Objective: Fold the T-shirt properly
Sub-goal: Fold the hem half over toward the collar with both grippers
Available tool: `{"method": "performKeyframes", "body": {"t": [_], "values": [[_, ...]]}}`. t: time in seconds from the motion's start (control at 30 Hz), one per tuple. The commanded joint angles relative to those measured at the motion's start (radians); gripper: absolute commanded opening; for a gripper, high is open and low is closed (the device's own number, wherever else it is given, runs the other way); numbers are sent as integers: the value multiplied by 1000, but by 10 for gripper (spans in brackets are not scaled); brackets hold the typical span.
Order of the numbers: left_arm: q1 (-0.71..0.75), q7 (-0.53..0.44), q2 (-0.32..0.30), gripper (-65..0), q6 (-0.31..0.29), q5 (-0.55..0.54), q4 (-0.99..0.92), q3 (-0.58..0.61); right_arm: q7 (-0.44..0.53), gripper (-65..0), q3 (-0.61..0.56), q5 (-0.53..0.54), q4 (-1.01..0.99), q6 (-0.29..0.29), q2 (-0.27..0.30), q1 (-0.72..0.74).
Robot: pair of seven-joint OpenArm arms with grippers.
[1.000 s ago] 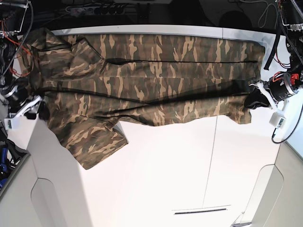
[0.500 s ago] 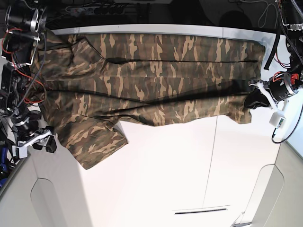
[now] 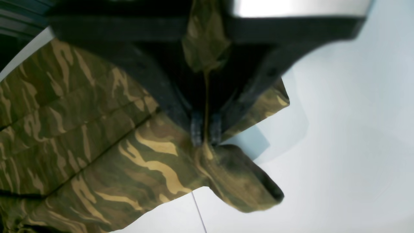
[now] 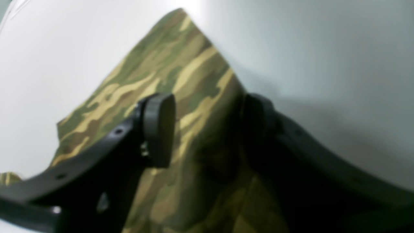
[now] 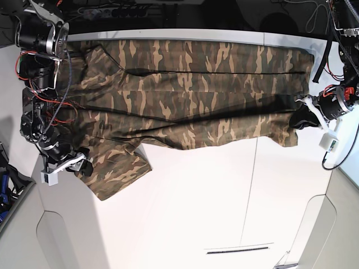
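White surface point(image 5: 196, 207) carries the camouflage T-shirt point(image 5: 185, 89); left fingers point(image 3: 196, 129) pinch its hem, right fingers point(image 4: 160, 129) straddle a sleeve, apart.

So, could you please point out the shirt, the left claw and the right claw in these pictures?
shirt point(image 5: 190, 84): base view, middle of the spread camouflage body.
left claw point(image 3: 205, 132): left wrist view, between the tips shut on the shirt's hem.
right claw point(image 4: 207, 129): right wrist view, gap between the open pads, over the sleeve.

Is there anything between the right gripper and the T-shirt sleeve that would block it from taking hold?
Nothing visible does. The right gripper is open with its jaws on either side of the T-shirt sleeve on the white table.
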Motion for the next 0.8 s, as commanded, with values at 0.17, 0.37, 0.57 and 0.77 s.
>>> {"method": "performKeyframes", "body": {"t": [0.17, 0.37, 0.57, 0.77], "values": [[-10, -21, -21, -650, -11, -18, 17, -9, -4, -559, 0, 5, 13, 16, 1, 21], [-13, -22, -22, -650, -11, -19, 17, -9, -8, -650, 0, 8, 27, 51, 8, 21], [-24, -21, -23, -650, -11, -29, 24, -9, -180, -650, 3, 92, 154, 52, 25, 4], [-24, 42, -23, -650, -11, -49, 26, -9, -385, -650, 5, 242, 437, 57, 66, -128]]}}
